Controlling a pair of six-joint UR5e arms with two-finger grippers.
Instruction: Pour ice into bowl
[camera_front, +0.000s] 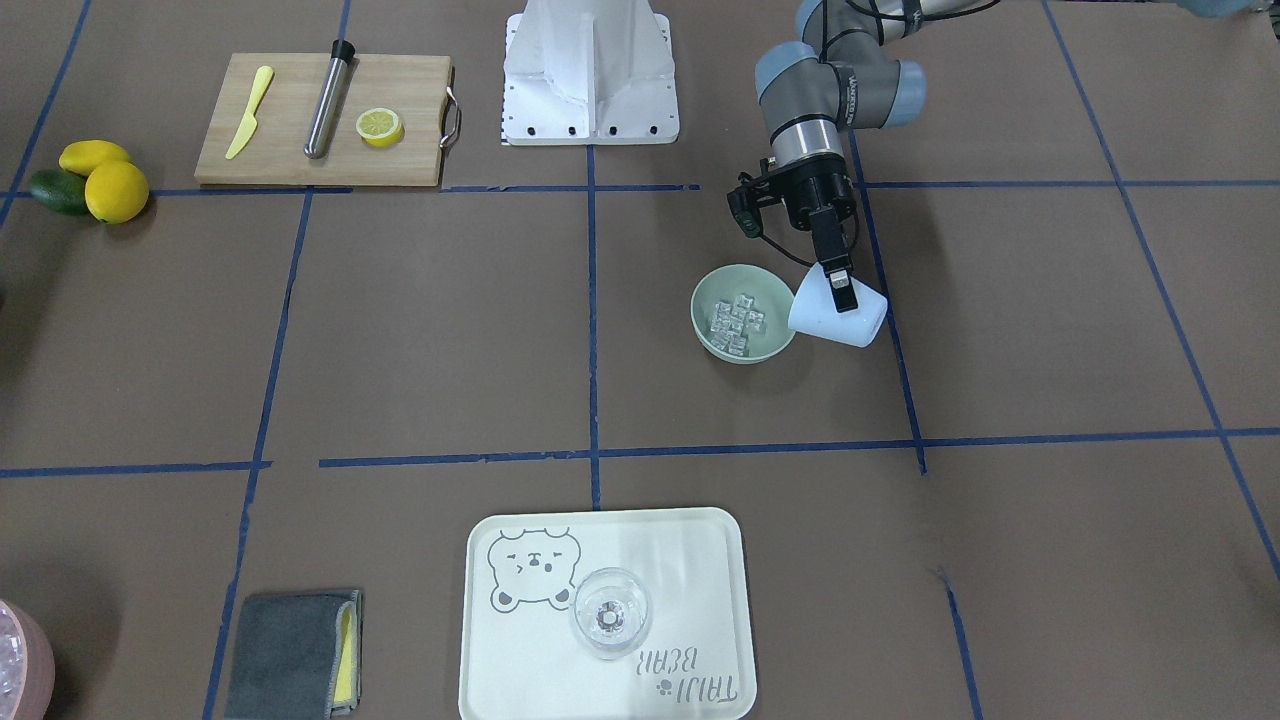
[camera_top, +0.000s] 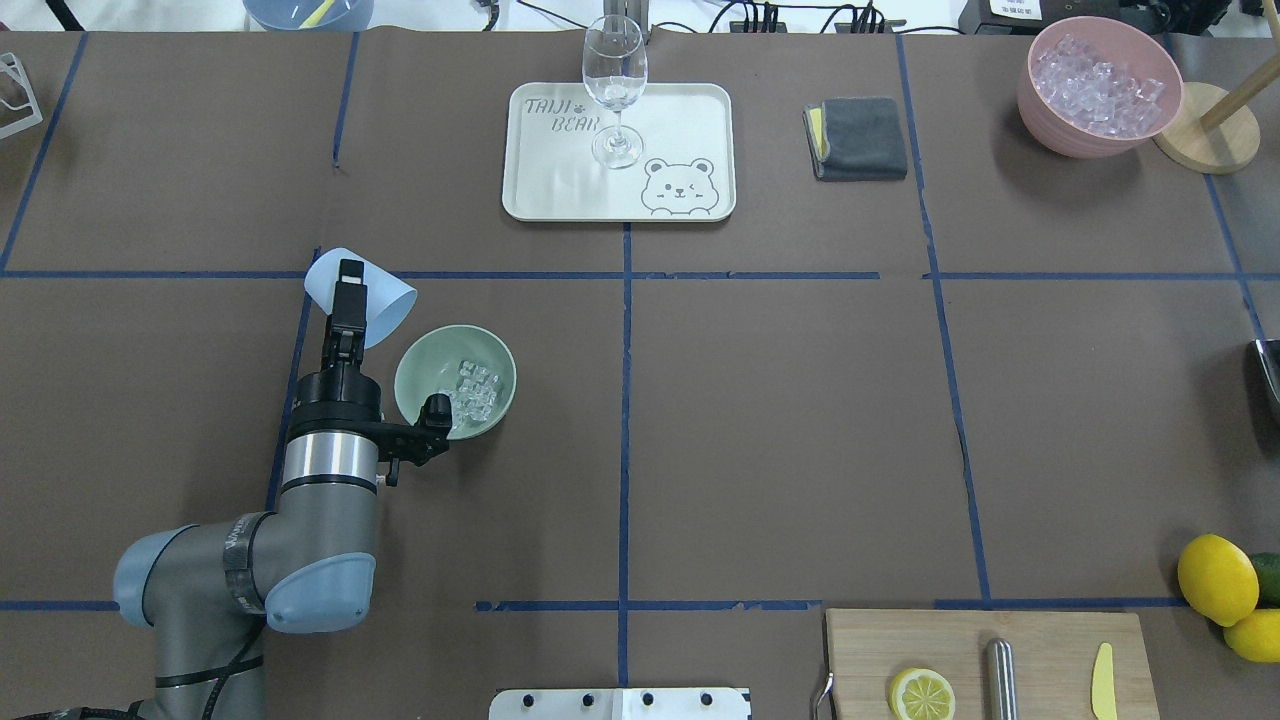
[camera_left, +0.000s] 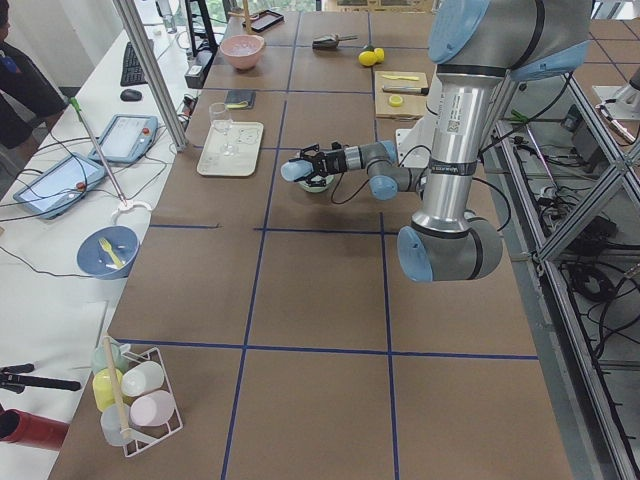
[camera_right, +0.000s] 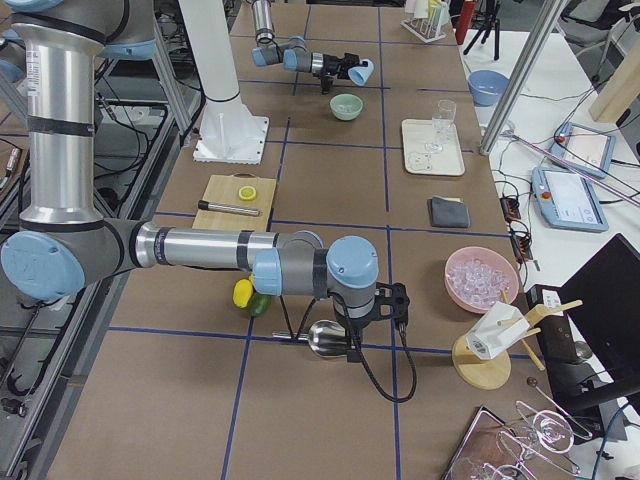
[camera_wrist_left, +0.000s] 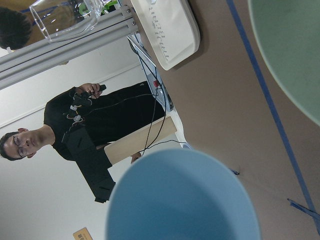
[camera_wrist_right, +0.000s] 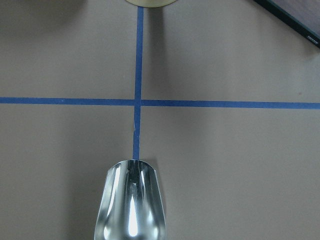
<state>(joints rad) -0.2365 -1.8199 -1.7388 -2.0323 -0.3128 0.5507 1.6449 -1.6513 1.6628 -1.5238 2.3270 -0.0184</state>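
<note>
Left tool (camera_front: 842, 293) clenched on the wall of a pale blue cup (camera_front: 835, 322), both fingers outside, on opposite sides. Cup held off the brown counter (camera_front: 1050, 330) and tipped far over onto its side. One end sits just beside the rim of the round sage-green matte bowl (camera_front: 702, 300).

Small clear ice cubes (camera_front: 737, 322) lie in a loose cluster inside the bowl, toward its middle. Bowl stands upright on the counter, on the robot's left half, close to a blue tape line.

Overhead view agrees: left tool (camera_top: 349, 300), cup (camera_top: 385, 310), bowl (camera_top: 425, 365), ice (camera_top: 470, 392).

Right tool (camera_right: 354, 342) is well above the counter's far right end, well apart from the bowl. A shiny metal scoop (camera_wrist_right: 131, 202) lies right under its wrist camera. Fingers are not seen, so cannot tell whether it is clenched or released.

Farther out, across from the robot:
- cream rectangular tray with a bear drawing (camera_top: 690, 130), carrying an upright clear stemmed glass (camera_top: 614, 75)
- folded grey cloth (camera_top: 860, 138)
- pink bowl heaped with ice (camera_top: 1060, 125)

Near the robot's right:
- wooden cutting board (camera_top: 1050, 640), carrying a lemon half (camera_top: 921, 694), a steel cylinder (camera_top: 1000, 680) and a yellow plastic knife (camera_top: 1102, 682)
- whole yellow lemons (camera_top: 1215, 578) just beside the board
</note>
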